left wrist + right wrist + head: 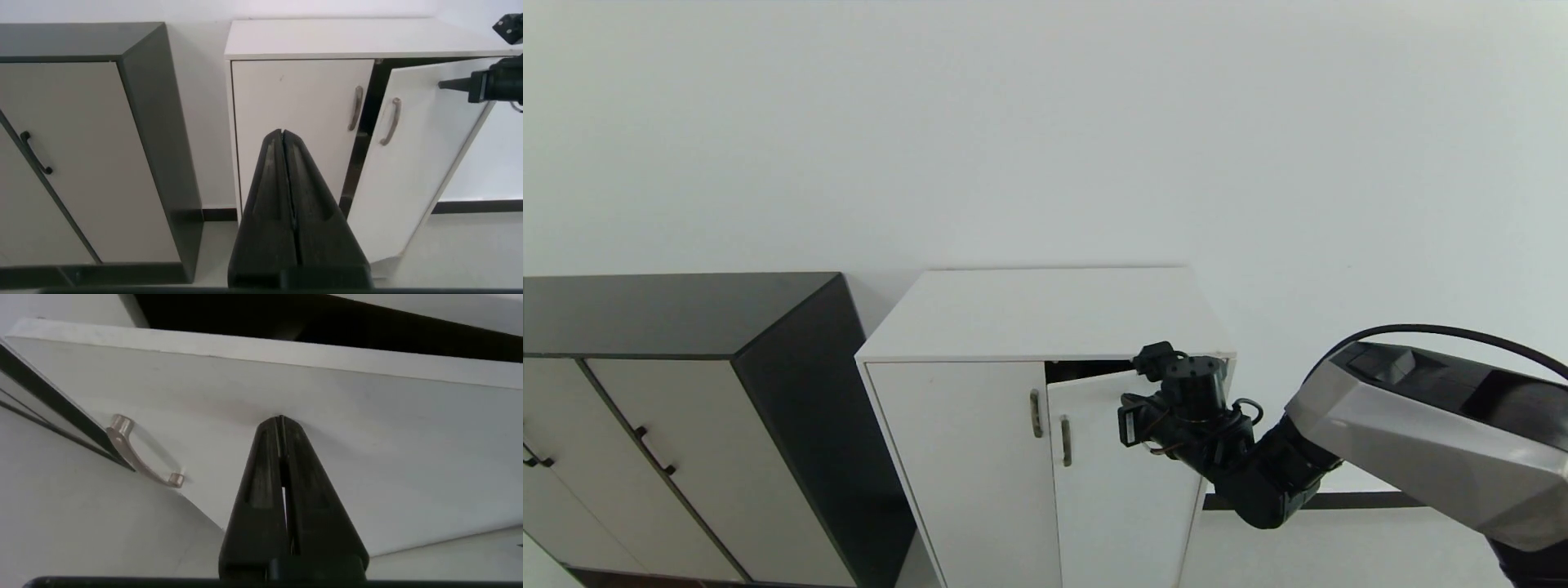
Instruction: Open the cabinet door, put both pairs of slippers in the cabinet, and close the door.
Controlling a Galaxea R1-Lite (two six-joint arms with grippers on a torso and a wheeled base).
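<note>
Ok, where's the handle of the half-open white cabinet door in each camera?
Head view: handle on the ajar door, low centre.
Left wrist view: handle on that door, beside the shut door's handle.
Right wrist view: handle on the door face, beside the right gripper.
Shared landmark: dark gap above the ajar door.

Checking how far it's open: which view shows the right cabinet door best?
The left wrist view: the right cabinet door appears almost whole, ajar, with a dark gap at its handle side. In the head view the right arm covers part of it. The right wrist view gives a close patch of its face and handle.
</note>
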